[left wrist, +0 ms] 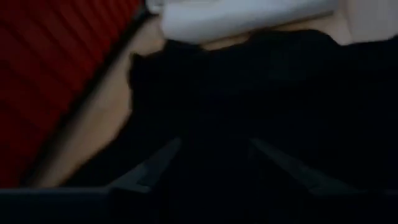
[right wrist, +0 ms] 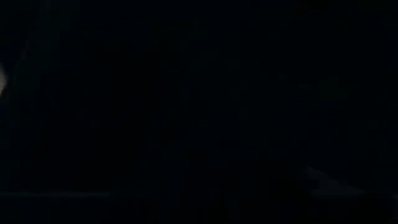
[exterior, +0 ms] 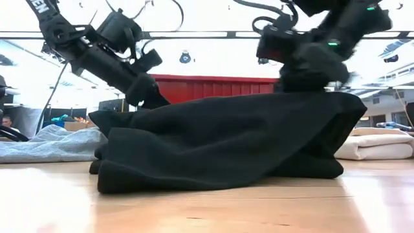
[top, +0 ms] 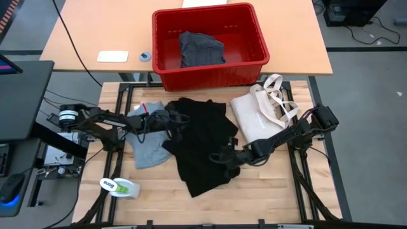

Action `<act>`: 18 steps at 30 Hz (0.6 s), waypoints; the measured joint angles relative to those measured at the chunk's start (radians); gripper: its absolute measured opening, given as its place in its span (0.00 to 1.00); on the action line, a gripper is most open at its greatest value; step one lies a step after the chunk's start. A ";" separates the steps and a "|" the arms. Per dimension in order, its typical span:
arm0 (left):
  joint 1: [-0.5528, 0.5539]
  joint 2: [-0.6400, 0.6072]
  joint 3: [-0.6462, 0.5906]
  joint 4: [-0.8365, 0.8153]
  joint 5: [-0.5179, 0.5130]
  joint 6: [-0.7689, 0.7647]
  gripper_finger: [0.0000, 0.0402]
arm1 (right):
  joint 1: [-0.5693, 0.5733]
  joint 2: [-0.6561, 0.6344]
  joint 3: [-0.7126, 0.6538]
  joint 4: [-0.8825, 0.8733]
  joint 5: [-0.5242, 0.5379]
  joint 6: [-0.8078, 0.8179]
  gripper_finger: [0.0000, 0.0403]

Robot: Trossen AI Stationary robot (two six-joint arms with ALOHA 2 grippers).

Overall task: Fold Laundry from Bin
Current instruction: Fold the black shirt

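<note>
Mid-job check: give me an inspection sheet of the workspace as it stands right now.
Surface: wooden table, partly covered.
Job's things: black garment bunched mid-table; grey T-shirt beside it; dark cloth in red bin.
Clutter: cream tote bag; white-green item at the edge.
Grippers: left gripper and right gripper both at the black garment.
Cables: black cable crosses the far desk.
Surroundings: nothing seen of note.

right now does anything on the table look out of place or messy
Mostly the black garment: it lies bunched and rumpled mid-table, its edge overlapping the light grey T-shirt, which is crumpled too. One dark garment sits in the red bin. The cream tote bag lies flat beside the black one.
</note>
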 joint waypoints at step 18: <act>0.054 0.315 0.010 0.070 -0.031 -0.108 0.40 | -0.106 0.316 0.088 0.566 -0.278 -0.160 0.47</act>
